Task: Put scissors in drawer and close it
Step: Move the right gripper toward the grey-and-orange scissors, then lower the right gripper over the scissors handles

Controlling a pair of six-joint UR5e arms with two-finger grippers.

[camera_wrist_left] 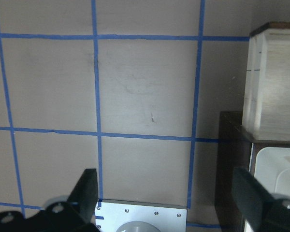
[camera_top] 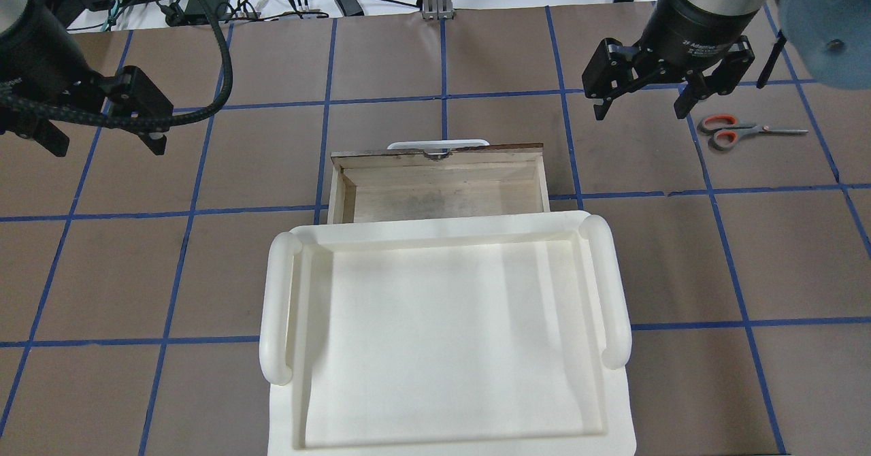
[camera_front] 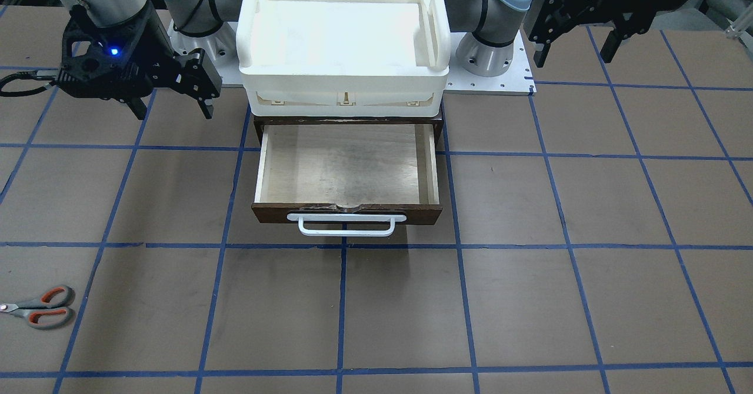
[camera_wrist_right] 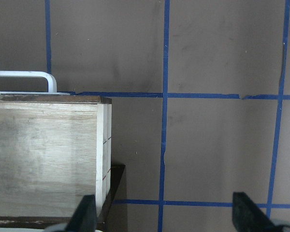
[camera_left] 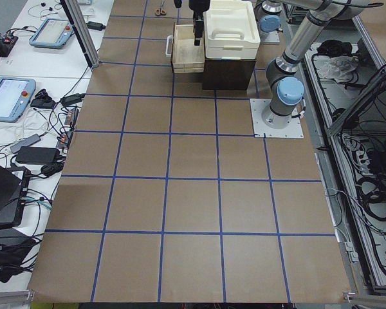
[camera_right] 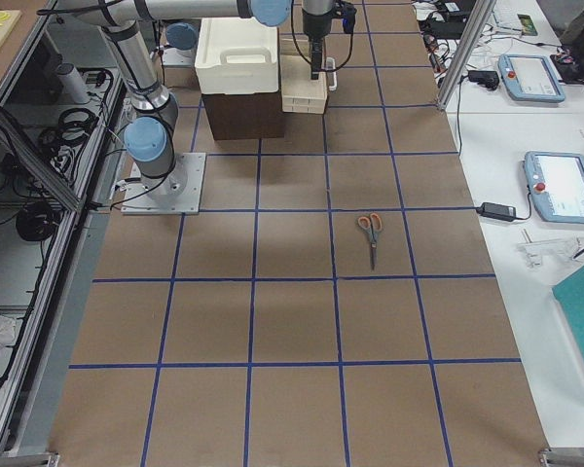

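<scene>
The scissors lie flat on the table, far out on my right side; they also show in the overhead view and the exterior right view. The drawer is pulled open and empty, its white bar handle facing away from me; it also shows in the overhead view. My right gripper is open and empty, hovering between the drawer and the scissors, a little left of the scissors' handles. My left gripper is open and empty, well left of the drawer.
A cream-white plastic bin sits on the dark brown cabinet above the drawer. The arms' base plate lies behind it. Blue tape lines grid the brown table. Desks with tablets and cables flank the table's far side.
</scene>
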